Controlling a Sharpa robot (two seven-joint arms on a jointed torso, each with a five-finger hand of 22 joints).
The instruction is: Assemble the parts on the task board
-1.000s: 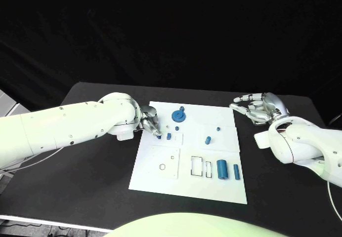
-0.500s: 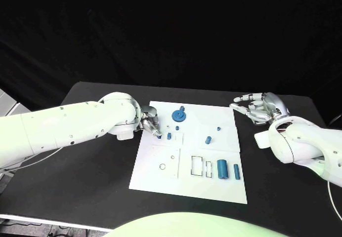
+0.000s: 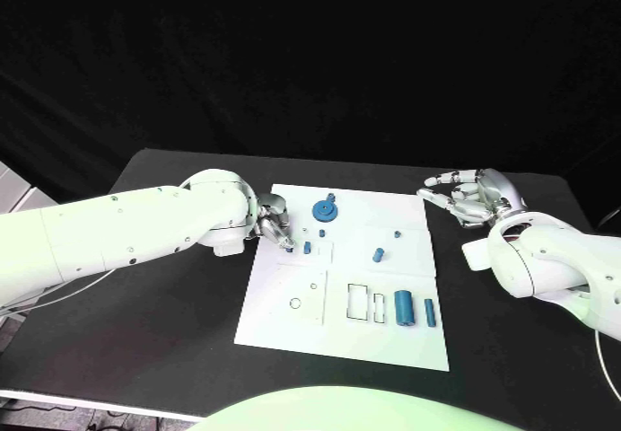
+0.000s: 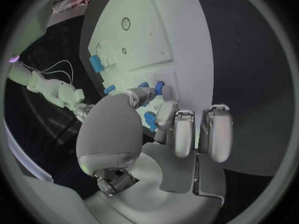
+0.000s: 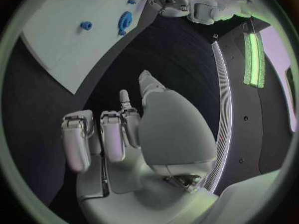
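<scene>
We are judging assembly as early. Our left hand (image 3: 271,224) is pinching a small blue part (image 3: 287,249) at the task board (image 3: 343,337)'s 10 o'clock edge. Our right hand (image 3: 468,196) is hovering at 2 o'clock, off the board, fingers loosely curled, holding nothing. The rectangular slots (image 3: 363,303) are sitting unfilled; the cylinders (image 3: 405,308) are lying loose beside them.

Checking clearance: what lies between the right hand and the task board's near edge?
Bare black table, in the head view: the right hand hovers beside the task board, holding nothing.

left hand (image 3: 272,224) fingertips lowered together, right hand (image 3: 468,197) hovering half-curled, empty.
</scene>
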